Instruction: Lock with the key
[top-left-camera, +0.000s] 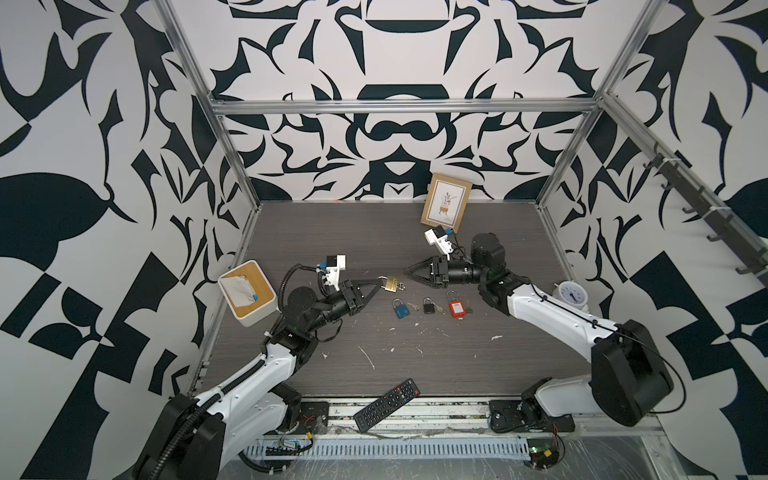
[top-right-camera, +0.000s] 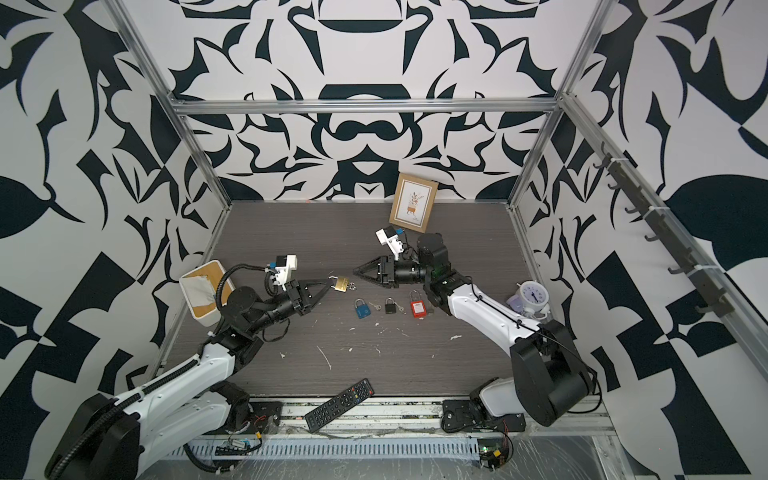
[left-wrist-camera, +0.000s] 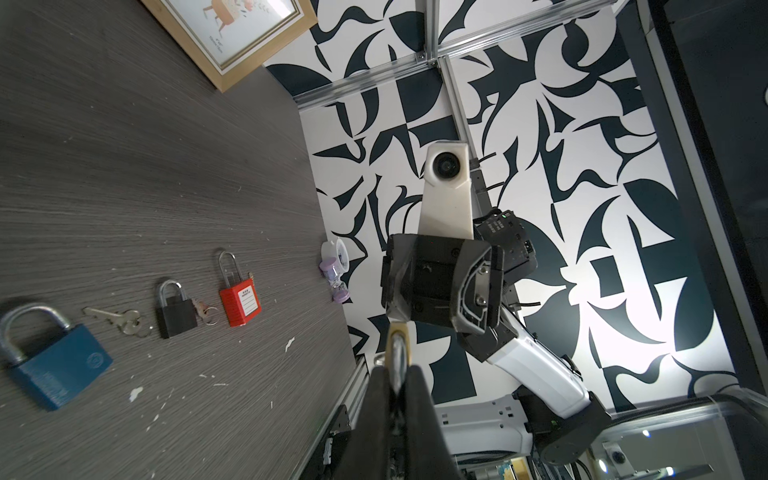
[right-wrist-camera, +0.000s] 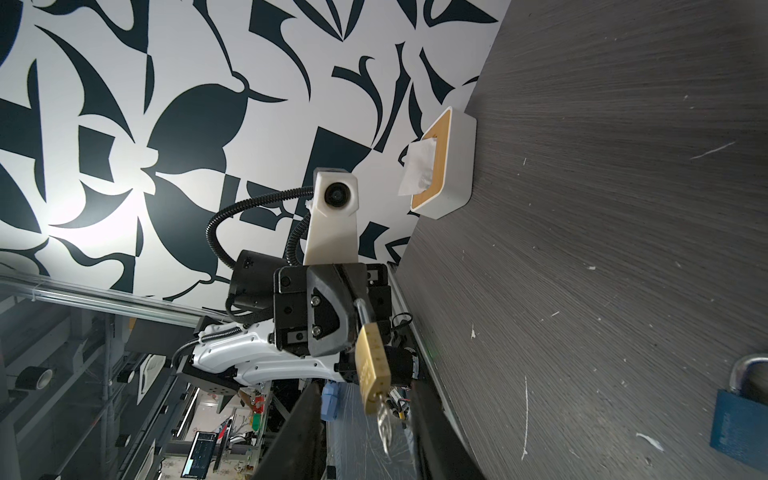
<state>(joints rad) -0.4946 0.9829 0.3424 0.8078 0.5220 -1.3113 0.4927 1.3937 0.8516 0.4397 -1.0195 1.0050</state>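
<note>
A brass padlock (top-left-camera: 390, 284) (top-right-camera: 342, 283) hangs above the table, held by its shackle in my left gripper (top-left-camera: 379, 279) (left-wrist-camera: 395, 374), which is shut on it. A silver key (right-wrist-camera: 384, 424) sticks out of the padlock's (right-wrist-camera: 372, 370) bottom end. My right gripper (top-left-camera: 406, 272) (right-wrist-camera: 365, 388) is open and faces the padlock from the right. In the right wrist view its two fingers stand on either side of the key without touching it.
A blue padlock (top-left-camera: 401, 309), a black padlock (top-left-camera: 428, 306) and a red padlock (top-left-camera: 456, 307) lie in a row below, with loose keys between them. Tissue box (top-left-camera: 247, 293) at left, picture frame (top-left-camera: 446, 203) at back, clock (top-left-camera: 572, 293) at right, remote (top-left-camera: 386, 405) at front.
</note>
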